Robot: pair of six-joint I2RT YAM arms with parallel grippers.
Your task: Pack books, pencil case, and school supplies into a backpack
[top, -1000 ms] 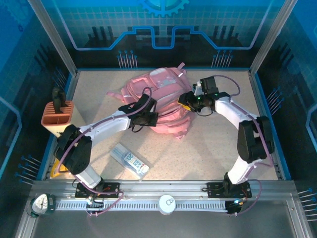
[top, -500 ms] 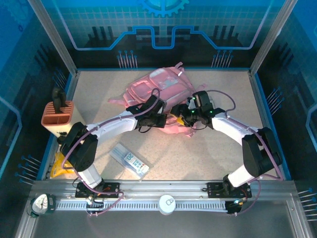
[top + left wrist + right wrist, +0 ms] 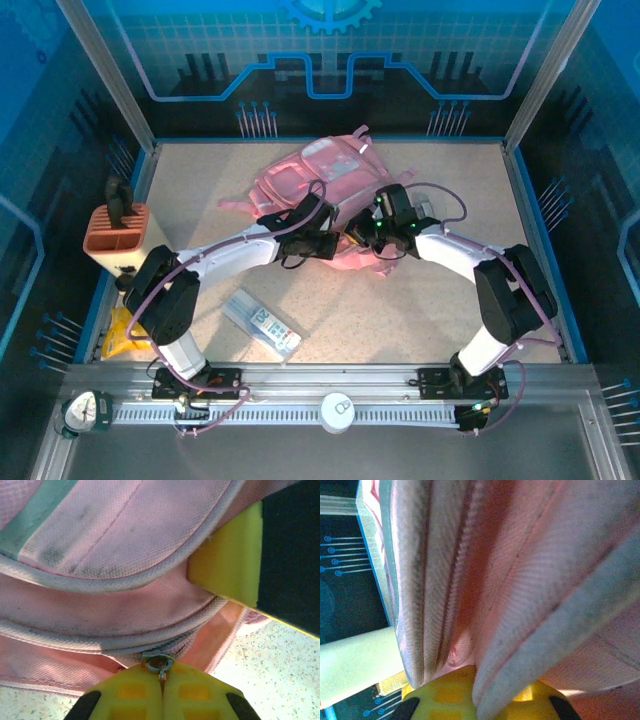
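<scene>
The pink backpack lies at the middle back of the table. My left gripper is at its near edge, shut on the metal zip pull at the seam of the backpack. Just right of it, my right gripper is shut on a piped fold of the backpack; its yellow finger shows in the left wrist view. The pale pencil case lies flat near the front left. A yellow pouch peeks out beside the left arm's base.
An orange slotted holder stands at the left edge with a dark tool in it. A white round cap sits on the front rail. Blue walls close in the table on three sides.
My left gripper slid right along the backpack's near edge with the zip pull. My right gripper came down and left to the same edge and closed on the fabric fold.
</scene>
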